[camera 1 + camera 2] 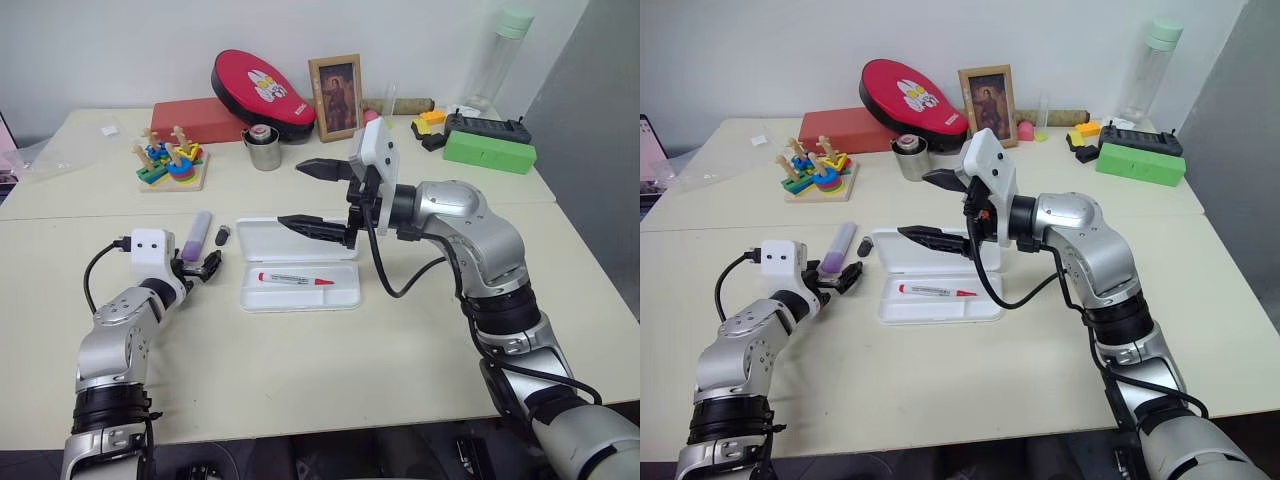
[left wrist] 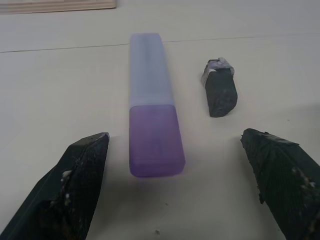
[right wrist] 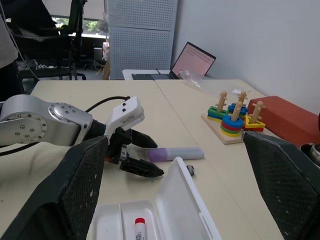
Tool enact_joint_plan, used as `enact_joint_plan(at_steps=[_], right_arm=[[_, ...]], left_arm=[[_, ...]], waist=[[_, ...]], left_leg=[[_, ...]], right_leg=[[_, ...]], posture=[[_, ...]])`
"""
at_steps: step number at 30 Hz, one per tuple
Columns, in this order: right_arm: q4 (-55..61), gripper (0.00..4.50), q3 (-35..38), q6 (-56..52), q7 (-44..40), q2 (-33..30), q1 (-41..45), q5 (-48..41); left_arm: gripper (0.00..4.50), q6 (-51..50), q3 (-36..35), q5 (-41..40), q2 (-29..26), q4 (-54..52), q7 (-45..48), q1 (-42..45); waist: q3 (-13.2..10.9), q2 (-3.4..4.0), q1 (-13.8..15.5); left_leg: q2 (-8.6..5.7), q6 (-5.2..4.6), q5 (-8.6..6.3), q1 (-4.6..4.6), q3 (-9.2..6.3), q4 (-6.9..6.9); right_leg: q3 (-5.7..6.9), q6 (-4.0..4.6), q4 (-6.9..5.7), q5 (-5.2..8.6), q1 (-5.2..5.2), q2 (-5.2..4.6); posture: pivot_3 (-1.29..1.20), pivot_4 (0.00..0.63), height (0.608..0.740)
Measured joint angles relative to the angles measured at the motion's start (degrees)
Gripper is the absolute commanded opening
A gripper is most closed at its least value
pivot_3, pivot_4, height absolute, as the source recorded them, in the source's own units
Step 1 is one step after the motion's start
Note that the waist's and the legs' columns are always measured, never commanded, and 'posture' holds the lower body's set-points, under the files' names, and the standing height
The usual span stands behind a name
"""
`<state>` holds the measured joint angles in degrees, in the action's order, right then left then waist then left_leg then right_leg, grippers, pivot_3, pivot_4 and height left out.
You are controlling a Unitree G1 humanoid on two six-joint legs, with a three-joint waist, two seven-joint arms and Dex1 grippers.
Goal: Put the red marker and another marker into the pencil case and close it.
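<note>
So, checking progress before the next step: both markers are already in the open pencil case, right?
Not quite. Only the red marker lies in the open pencil case; the lavender marker lies on the table, as the left wrist view shows.

Far table edge — red padded pouch (image 1: 262,94), framed picture (image 1: 336,97), metal cup (image 1: 264,148). Wooden stacking toy (image 1: 170,163) left; green box (image 1: 489,151) right.

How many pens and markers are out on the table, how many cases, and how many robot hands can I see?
Markers: 2, red marker, lavender marker
Cases: 2, white pencil case, red padded pouch
Robot hands: 2, left hand, right hand
Total: 6
</note>
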<state>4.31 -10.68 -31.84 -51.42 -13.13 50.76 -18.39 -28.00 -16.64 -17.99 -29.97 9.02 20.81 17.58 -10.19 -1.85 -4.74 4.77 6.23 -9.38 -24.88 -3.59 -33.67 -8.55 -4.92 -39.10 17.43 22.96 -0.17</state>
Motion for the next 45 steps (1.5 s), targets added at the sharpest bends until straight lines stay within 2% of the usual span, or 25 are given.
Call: enact_joint_plan(at_steps=[1, 4, 13, 17, 22, 25, 30, 33, 34, 36, 37, 39, 42, 45], right_arm=[[0.0, 4.46, -0.07, 0.0, 0.19, 0.03, 0.0, -0.1], [0.0, 4.5, -0.23, 0.0, 0.26, 0.23, 0.0, -0.63], [0.0, 4.5, -0.43, -0.01, 0.28, 0.06, 0.02, -0.88], [0.0, 4.5, -0.43, -0.01, 0.28, 0.04, 0.02, -0.89], [0.0, 4.5, -0.43, 0.0, 0.23, -0.14, 0.04, -0.95], [0.08, 4.5, 0.41, -0.11, -0.18, -1.82, 0.03, -1.93], [1.49, 4.5, 6.01, -2.66, -2.57, -6.68, 0.02, -7.63], [3.44, 4.5, 9.29, -4.9, -4.91, -10.82, -0.58, -11.88], [4.24, 4.5, 10.58, -5.42, -5.82, -13.16, -1.43, -12.78], [4.49, 4.5, 11.85, -5.83, -6.22, -15.22, -2.67, -13.39], [5.08, 4.5, 11.8, -5.87, -6.86, -17.48, -4.43, -13.37], [5.39, 4.5, 11.91, -6.05, -7.4, -19.94, -7.06, -13.22], [7.14, 4.5, 11.76, -6.26, -7.21, -20.92, -8.91, -13.32], [10.56, 4.5, 11.79, -6.97, -6.58, -21.91, -9.98, -14.2]], left_arm=[[4.5, 0.0, 0.07, 0.21, 0.0, 0.55, -0.15, 0.41], [4.01, 0.09, 0.47, 1.3, 0.04, 2.42, -1.21, 1.51], [1.98, 1.71, 0.47, 2.11, 1.07, 4.55, -2.72, 2.84], [1.3, 2.49, 0.46, 2.23, 1.27, 5.06, -2.95, 2.95], [1.23, 4.43, -1.19, 1.44, 2.5, 6.87, -4.18, 3.77], [1.23, 8.24, -4.53, -1.1, 4.28, 6.26, -4.77, 5.43], [1.23, 8.86, -6.79, -12.4, 4.38, -8.62, 2.83, 8.1], [1.23, 3.57, -5.53, -20.27, -0.53, -19.08, 10.39, 8.18], [1.23, 1.03, -2.69, -22.22, -4.74, -23.1, 15.33, 7.53], [1.23, -1.13, 1.0, -22.99, -8.67, -27.12, 20.88, 6.81], [1.23, -2.6, 4.94, -22.88, -13.55, -29.56, 26.32, 5.21], [1.23, -3.49, 8.66, -21.58, -17.5, -30.61, 31.7, 2.57], [1.23, -0.73, 15.58, -14.76, -23.19, -28.77, 38.45, 0.21], [1.23, 4.0, 20.02, -8.44, -24.13, -23.33, 42.66, 0.22]], waist=[[0.0, 0.0, 0.0], [0.0, 0.0, -0.01], [0.0, 0.0, 0.02], [0.0, 0.0, 0.01], [0.0, 0.0, 0.05], [0.0, 0.0, 0.16], [-0.02, -0.03, 1.12], [-0.03, -0.01, 1.31], [-0.03, 0.0, 1.28], [-0.08, 0.08, 1.28], [-0.08, 0.08, 1.26], [-0.19, 0.26, 1.03], [-0.32, 0.43, 0.27], [-0.34, 0.46, 0.07]], left_leg=[[0.0, 0.0, 0.0, 0.0, 0.0, 0.0], [0.0, 0.0, 0.0, 0.0, -0.01, 0.0], [-0.01, 0.0, 0.0, 0.01, -0.07, -0.03], [-0.01, 0.0, 0.0, 0.01, -0.1, -0.03], [-0.01, 0.0, 0.0, 0.01, -0.12, -0.04], [-0.01, 0.01, 0.01, 0.0, -0.16, -0.04], [-0.02, 0.01, 0.01, -0.04, -0.19, -0.04], [-0.03, 0.01, 0.0, 0.02, -0.19, -0.03], [-0.02, 0.0, 0.0, 0.02, -0.2, -0.03], [-0.05, 0.0, 0.0, 0.08, -0.19, -0.04], [-0.03, 0.0, 0.0, 0.07, -0.18, -0.04], [-0.04, -0.01, 0.0, 0.1, -0.12, -0.04], [-0.02, -0.01, 0.0, 0.09, -0.13, -0.04], [-0.01, -0.01, 0.0, 0.07, -0.13, -0.04]], right_leg=[[0.0, 0.0, 0.0, 0.0, 0.0, 0.0], [0.0, 0.0, 0.0, 0.0, -0.01, 0.0], [0.06, 0.0, 0.0, 0.0, -0.08, -0.01], [0.09, 0.0, 0.0, 0.0, -0.11, -0.01], [0.12, 0.0, 0.0, 0.0, -0.12, 0.0], [0.16, 0.0, 0.03, 0.0, -0.15, 0.0], [0.21, 0.0, 0.09, 0.0, -0.22, -0.03], [0.2, -0.01, 0.11, 0.0, -0.28, -0.04], [0.22, -0.01, 0.13, 0.01, -0.28, -0.02], [0.18, -0.02, 0.15, 0.02, -0.33, -0.05], [0.19, -0.07, 0.17, 0.07, -0.32, -0.02], [0.12, -0.08, 0.15, 0.14, -0.3, -0.04], [0.1, -0.17, 0.11, 0.19, -0.22, 0.0], [0.1, -0.17, 0.12, 0.21, -0.22, 0.0]], posture=[[0.0, 0.15, 0.74], [0.0, 0.15, 0.74], [0.0, 0.15, 0.74], [0.0, 0.15, 0.74], [0.0, 0.15, 0.74], [0.0, 0.15, 0.74], [0.0, 0.15, 0.74], [0.0, 0.15, 0.74], [0.0, 0.15, 0.74], [0.0, 0.15, 0.74], [0.0, 0.15, 0.74], [0.0, 0.15, 0.74], [0.0, 0.15, 0.74], [0.0, 0.15, 0.74]])
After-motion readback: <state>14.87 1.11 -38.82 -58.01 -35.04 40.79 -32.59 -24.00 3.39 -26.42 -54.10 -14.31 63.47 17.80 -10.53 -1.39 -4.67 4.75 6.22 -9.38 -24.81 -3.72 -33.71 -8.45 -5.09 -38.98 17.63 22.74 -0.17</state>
